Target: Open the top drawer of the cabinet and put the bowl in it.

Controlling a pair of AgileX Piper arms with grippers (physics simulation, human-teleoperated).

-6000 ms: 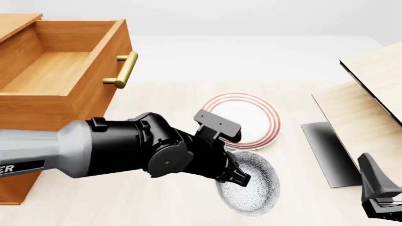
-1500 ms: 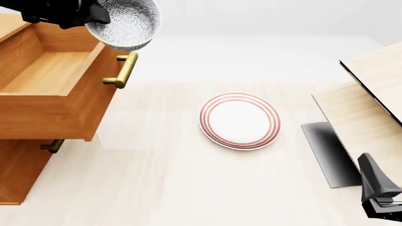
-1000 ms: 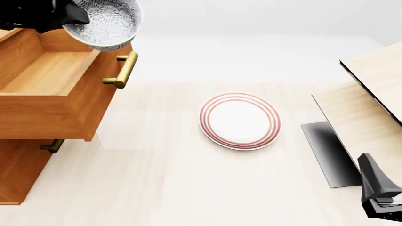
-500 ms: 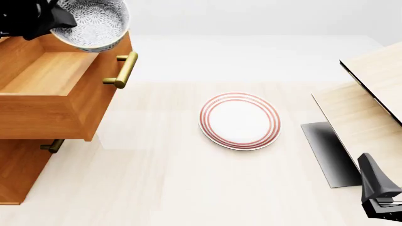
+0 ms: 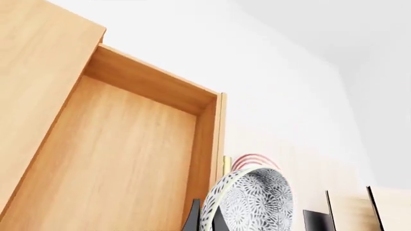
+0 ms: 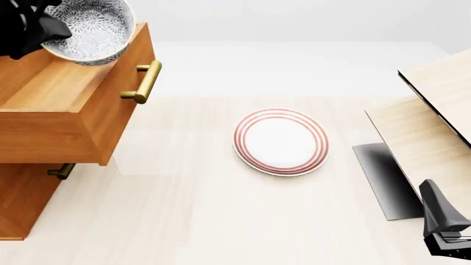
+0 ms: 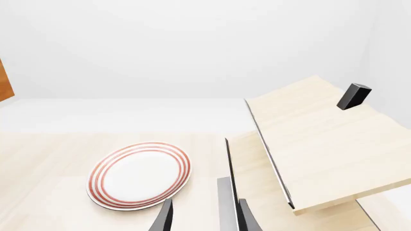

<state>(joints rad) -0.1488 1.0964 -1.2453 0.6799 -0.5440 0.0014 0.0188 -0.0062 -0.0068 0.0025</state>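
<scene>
The speckled blue-grey bowl (image 6: pixel 88 30) hangs tilted over the open top drawer (image 6: pixel 70 91) of the orange-brown cabinet (image 6: pixel 26 199), near the drawer's front panel and brass handle (image 6: pixel 143 81). My left gripper (image 6: pixel 50 32) is shut on the bowl's rim at the top left corner of the front view. In the left wrist view the bowl (image 5: pixel 251 202) hangs above the front end of the bare drawer floor (image 5: pixel 115 159). My right gripper (image 7: pixel 204 219) stands open at the near right of the table, holding nothing.
A white plate with red rings (image 6: pixel 281 141) lies mid-table. A pale wood structure (image 6: pixel 434 110) with a dark slab (image 6: pixel 383 179) fills the right side. A lower drawer's handle (image 6: pixel 60 171) pokes out beneath the open drawer.
The left gripper has carried the bowl leftward and slightly down, from over the drawer's front handle to above the drawer's inside. The right arm has not moved.
</scene>
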